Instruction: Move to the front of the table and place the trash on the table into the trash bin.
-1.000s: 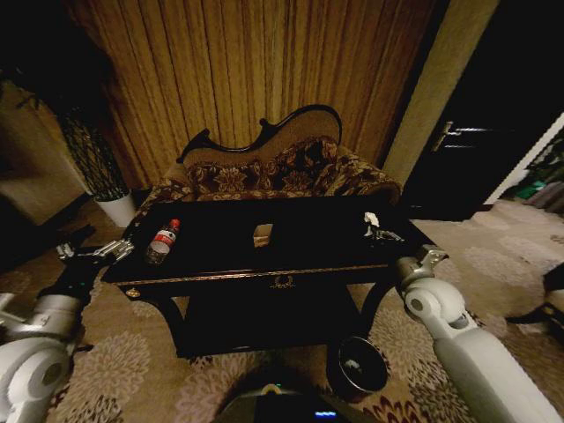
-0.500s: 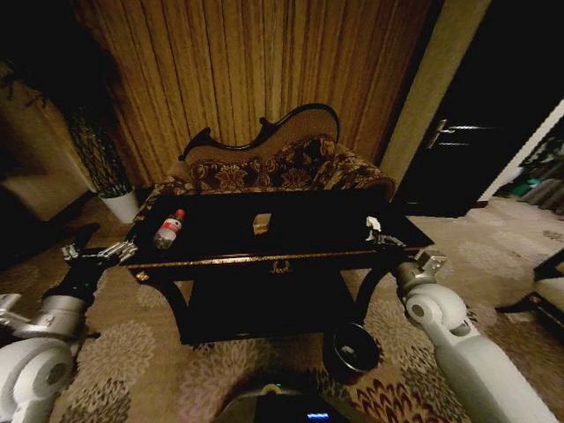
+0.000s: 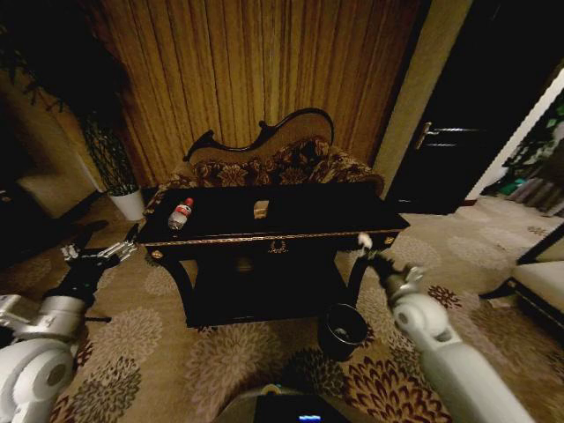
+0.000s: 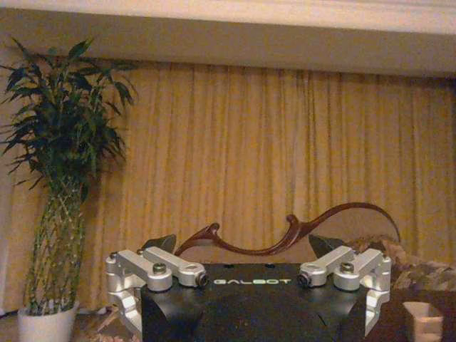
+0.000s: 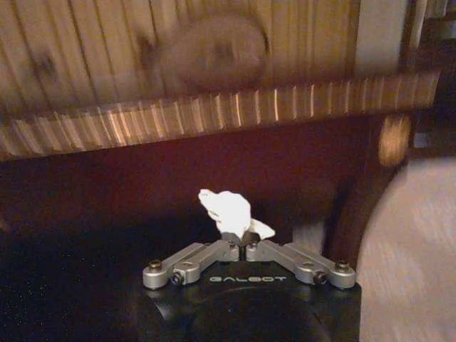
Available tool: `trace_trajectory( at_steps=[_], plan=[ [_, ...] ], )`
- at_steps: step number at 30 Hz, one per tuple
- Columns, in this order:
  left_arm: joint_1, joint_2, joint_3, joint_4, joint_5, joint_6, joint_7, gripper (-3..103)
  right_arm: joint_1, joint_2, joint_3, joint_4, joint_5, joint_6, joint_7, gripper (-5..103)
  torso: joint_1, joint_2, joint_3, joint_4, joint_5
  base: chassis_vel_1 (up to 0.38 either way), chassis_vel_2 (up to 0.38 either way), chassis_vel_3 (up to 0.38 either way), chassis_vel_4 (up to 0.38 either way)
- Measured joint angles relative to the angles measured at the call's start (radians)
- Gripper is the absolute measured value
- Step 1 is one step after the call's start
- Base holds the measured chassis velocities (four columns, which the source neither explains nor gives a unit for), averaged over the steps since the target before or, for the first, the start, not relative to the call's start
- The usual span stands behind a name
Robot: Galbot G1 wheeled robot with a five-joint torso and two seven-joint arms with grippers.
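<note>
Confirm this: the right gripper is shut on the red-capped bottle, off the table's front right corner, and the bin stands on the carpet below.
Not quite. The right gripper is shut on a white paper scrap, as the right wrist view shows. The bottle lies on the table near its left end. The rest holds: the gripper is off the front right corner and the bin stands on the carpet below.

Carved-back patterned sofa [image 3: 264, 163] against curtains [image 3: 247, 70]; plant [image 3: 110, 154] — white pot.

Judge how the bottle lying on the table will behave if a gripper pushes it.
The bottle lies on its side on the glossy table, so it will probably roll or slide easily. It looks like clear plastic, likely light, and may skid away rather than stay put.
</note>
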Motion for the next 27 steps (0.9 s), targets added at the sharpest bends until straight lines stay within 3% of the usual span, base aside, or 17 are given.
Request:
trace_trajectory(
  at_steps=[7, 11, 19, 21, 22, 26, 27],
  plan=[
    [0.002, -0.006, -0.006, -0.009, -0.002, 0.0, -0.002, 100, 0.094, 0.102, -0.046, -0.424, -0.177, 0.073, -0.065, 0, -0.001, 0.0, 0.0, 0.0003, 0.0, 0.0, 0.0, 0.0, 0.0],
    [0.006, -0.009, -0.008, -0.014, -0.002, 0.001, -0.003, 100, 0.131, 0.131, -0.043, -0.58, -0.232, 0.109, -0.088, 0, -0.001, 0.0, -0.001, -0.0002, -0.0001, 0.0, 0.0, 0.0, 0.0],
    [0.016, -0.013, -0.013, -0.029, -0.002, 0.001, -0.003, 100, 0.142, 0.15, -0.041, -0.639, -0.262, 0.127, -0.097, 0, -0.001, 0.0, -0.001, 0.0002, -0.0004, 0.0, 0.0, 0.0, 0.0],
    [0.018, -0.016, -0.013, -0.033, -0.002, 0.001, -0.004, 100, 0.141, 0.156, -0.04, -0.647, -0.283, 0.13, -0.098, 5, -0.001, 0.0, -0.001, 0.0001, -0.0004, 0.0, 0.0, 0.0, 0.0],
    [0.019, -0.017, -0.013, -0.036, -0.001, 0.001, -0.004, 100, 0.141, 0.16, -0.04, -0.65, -0.289, 0.131, -0.098, 16, -0.001, 0.0, -0.001, 0.0001, -0.0003, 0.0, 0.0, 0.0, 0.0],
    [0.019, -0.017, -0.012, -0.042, -0.001, 0.001, -0.005, 100, 0.142, 0.166, -0.037, -0.655, -0.294, 0.136, -0.098, 16, -0.001, 0.0, -0.001, 0.0001, -0.0001, 0.0, 0.0, 0.0, 0.0],
    [0.019, -0.017, -0.012, -0.043, 0.0, 0.001, -0.006, 100, 0.142, 0.166, -0.036, -0.655, -0.295, 0.14, -0.098, 27, -0.001, 0.0, -0.001, 0.0001, -0.0002, 0.0, 0.0, 0.0, 0.0]
  ],
)
